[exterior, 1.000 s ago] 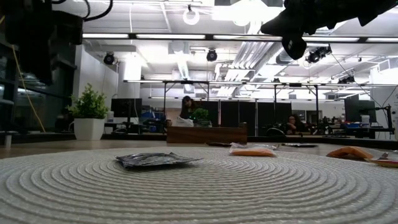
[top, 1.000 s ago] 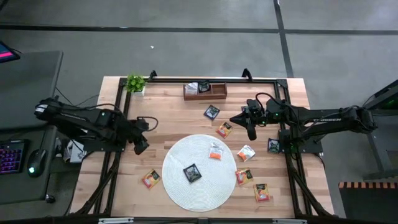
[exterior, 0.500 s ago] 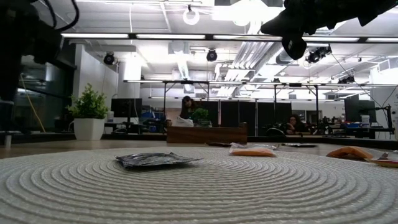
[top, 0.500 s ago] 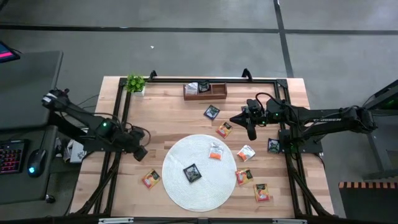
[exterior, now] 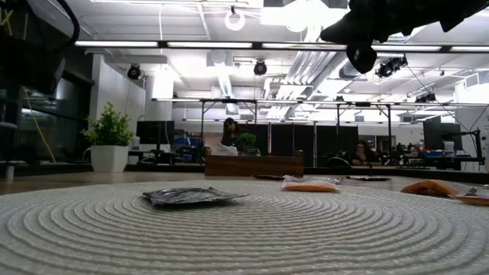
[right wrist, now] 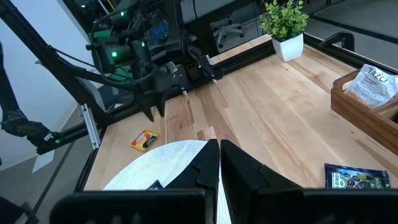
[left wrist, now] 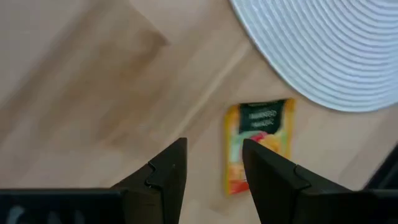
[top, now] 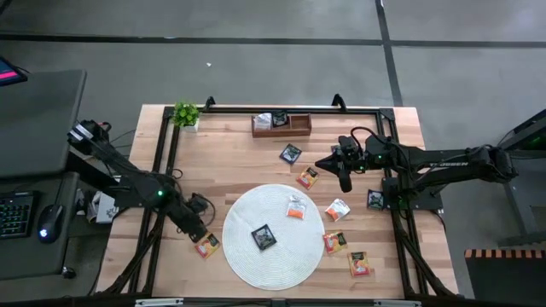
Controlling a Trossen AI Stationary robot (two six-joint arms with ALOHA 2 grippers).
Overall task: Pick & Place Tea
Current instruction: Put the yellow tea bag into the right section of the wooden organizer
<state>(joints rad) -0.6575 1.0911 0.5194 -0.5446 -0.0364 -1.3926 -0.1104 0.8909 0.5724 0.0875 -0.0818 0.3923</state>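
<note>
One sachet matters now: red-orange/yellow tea sachet (left wrist: 257, 146) flat on counter (top: 230, 158), just off round mat (top: 271, 234) rim, near-left side. Left claw (top: 195, 228) hangs right over it, fingers parted, nothing held; sachet sits just ahead of claw tips, long axis roughly in line w/ fingers. Right claw (top: 345, 182) clenched, empty, hovering well apart, so left arm's nearer.

A pale wooden plank table (top: 239, 149) carries a round white woven mat (top: 275, 249), a brown wooden tray (top: 294, 128) far, a small potted plant (top: 185, 114) far-left, and scattered flat tea sachets (top: 206, 246).
</note>
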